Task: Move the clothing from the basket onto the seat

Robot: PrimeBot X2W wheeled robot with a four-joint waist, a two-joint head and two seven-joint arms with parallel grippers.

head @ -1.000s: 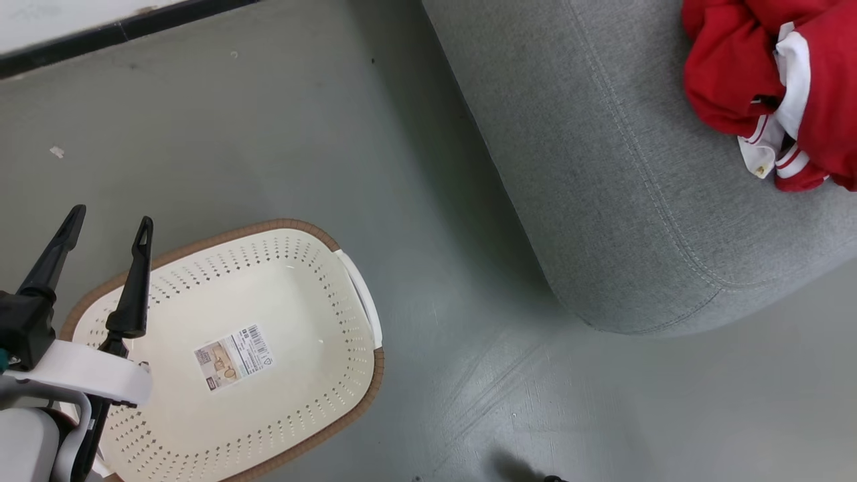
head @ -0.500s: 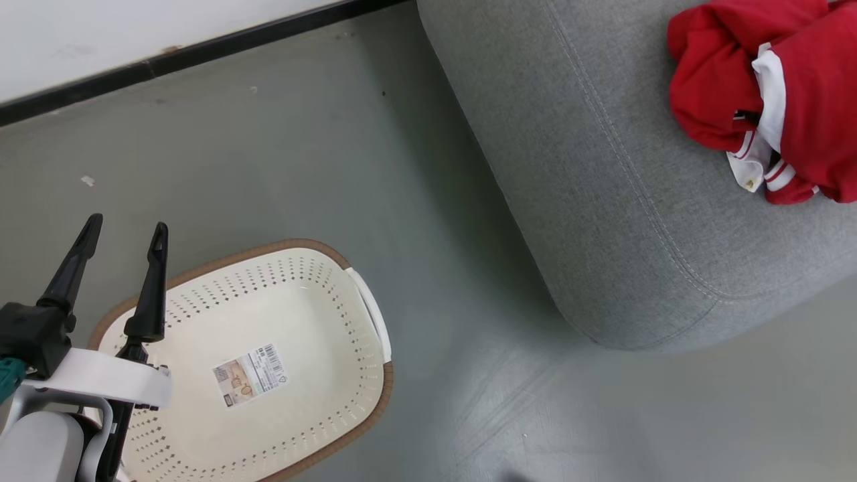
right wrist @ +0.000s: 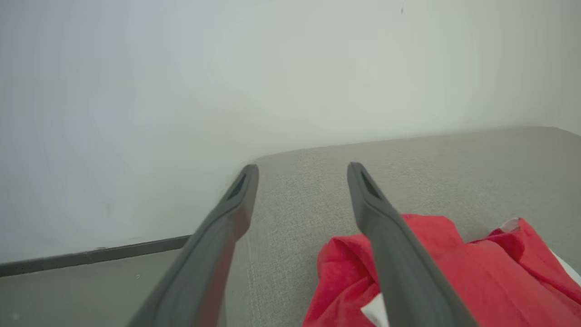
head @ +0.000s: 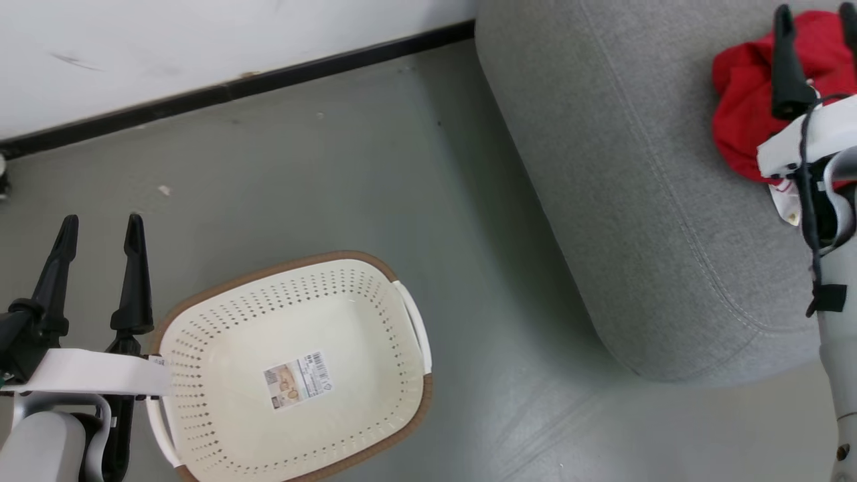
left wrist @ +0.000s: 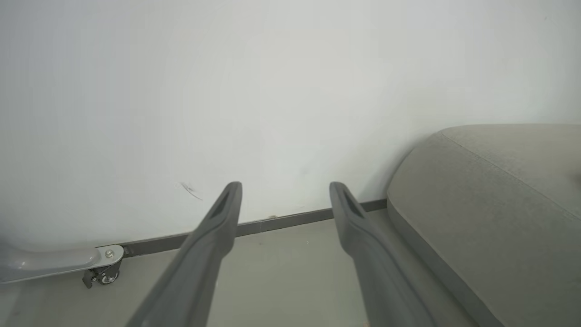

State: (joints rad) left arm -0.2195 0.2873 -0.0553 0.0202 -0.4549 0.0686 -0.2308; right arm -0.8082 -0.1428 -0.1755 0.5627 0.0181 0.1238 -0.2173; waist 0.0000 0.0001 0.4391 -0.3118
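Basket (head: 388, 348) on the grey-green floor (head: 335, 167), near left. Cream walls with rows of holes, brown rim, barcode label (head: 298, 380) plain on its bottom.

Seat (head: 636, 201) to the right, apart from the basket. Rounded near corner, stitched seam along the edge.

Clothing (head: 740, 114) lies bunched on the seat top, far right. Red cloth, a bit of white trim on its near side.

Left gripper (head: 100, 224) hangs over the floor just left of the basket's far-left rim. Fingers spread wide, gap between them free.

Right gripper (head: 817, 13) is above the clothing, fingers likewise wide apart. In the right wrist view one finger crosses over the red cloth; whether it touches, I cannot tell.

White wall (head: 201, 47) with dark skirting (head: 268, 80) along the far side.
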